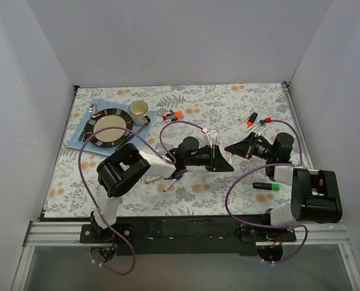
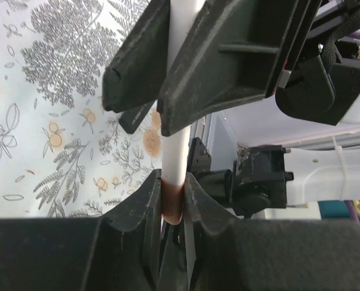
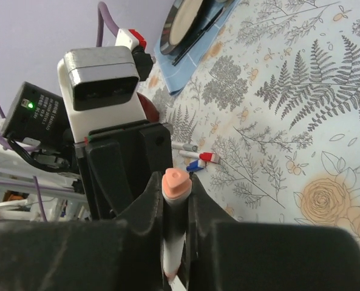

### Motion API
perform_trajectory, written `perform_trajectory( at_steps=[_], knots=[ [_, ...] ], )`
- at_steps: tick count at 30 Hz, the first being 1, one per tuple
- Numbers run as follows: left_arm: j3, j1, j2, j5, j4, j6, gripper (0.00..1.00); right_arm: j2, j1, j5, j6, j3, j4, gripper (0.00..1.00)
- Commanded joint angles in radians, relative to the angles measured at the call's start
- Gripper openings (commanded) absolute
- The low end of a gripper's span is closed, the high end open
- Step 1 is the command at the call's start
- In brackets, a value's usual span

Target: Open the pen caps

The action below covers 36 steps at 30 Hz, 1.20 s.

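Over the middle of the table my left gripper [image 1: 228, 162] and right gripper [image 1: 228, 148] meet tip to tip on one thin white pen [image 2: 178, 91]. In the left wrist view my left gripper [image 2: 172, 185] is shut on the pen's orange-pink end [image 2: 172, 203]. The right gripper's fingers [image 2: 228, 60] clamp the white barrel above it. In the right wrist view the pen stands between the jaws of my right gripper [image 3: 175, 185], its orange triangular end [image 3: 175, 180] at the fingertips. Whether either orange end is a pen cap I cannot tell. Loose pen caps [image 1: 171, 114] lie further back.
A plate [image 1: 110, 128], a cup [image 1: 138, 110] and cutlery sit on a blue mat [image 1: 91, 104] at the back left. More red-tipped pieces [image 1: 251, 119] lie at the back right. A black marker with a green cap [image 1: 266, 186] lies near the right arm. Thin pens [image 3: 205, 159] lie under the left arm.
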Motion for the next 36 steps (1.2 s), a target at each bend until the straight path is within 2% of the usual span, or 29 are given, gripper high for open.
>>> perform_trajectory(
  at_steps=[1, 6, 9, 10, 12, 18, 20, 23, 24, 27, 32, 36],
  knots=[
    [0.026, 0.000, 0.006, 0.019, 0.023, -0.004, 0.00, 0.008, 0.018, -0.037, -0.043, 0.035, 0.002, 0.01],
    [-0.043, -0.002, 0.000, 0.077, 0.058, -0.056, 0.00, -0.033, -0.011, 0.016, -0.062, 0.064, -0.008, 0.01],
    [-0.161, -0.016, -0.043, 0.114, 0.083, -0.100, 0.00, -0.070, -0.048, 0.099, -0.135, 0.110, -0.079, 0.01],
    [-0.196, -0.023, -0.060, 0.116, 0.093, -0.111, 0.00, -0.082, -0.065, 0.131, -0.214, 0.144, -0.169, 0.01],
    [-0.306, -0.051, -0.115, 0.122, 0.107, -0.129, 0.00, -0.113, -0.082, 0.203, -0.261, 0.163, -0.182, 0.01],
    [-0.515, -0.122, -0.271, 0.099, 0.111, -0.139, 0.00, -0.076, -0.134, 0.215, -0.123, 0.207, -0.096, 0.01],
    [-0.538, -0.126, -0.313, 0.094, 0.094, -0.119, 0.00, -0.068, -0.139, 0.224, -0.106, 0.204, -0.090, 0.01],
    [-0.549, -0.128, -0.415, 0.062, 0.014, -0.061, 0.00, -0.071, -0.145, 0.322, -0.172, 0.210, -0.194, 0.01],
    [-0.531, -0.126, -0.442, 0.039, -0.074, -0.030, 0.00, -0.070, -0.145, 0.399, -0.257, 0.239, -0.325, 0.01],
    [-0.486, -0.111, -0.524, -0.048, -0.263, 0.088, 0.00, -0.051, -0.152, 0.553, -0.338, 0.271, -0.465, 0.01],
    [-0.446, -0.042, -0.633, -0.136, -0.385, 0.194, 0.00, 0.001, -0.181, 0.633, -0.346, 0.273, -0.504, 0.01],
    [-0.449, 0.028, -0.701, -0.171, -0.443, 0.240, 0.00, 0.076, -0.192, 0.724, -0.318, 0.325, -0.599, 0.01]
  ],
)
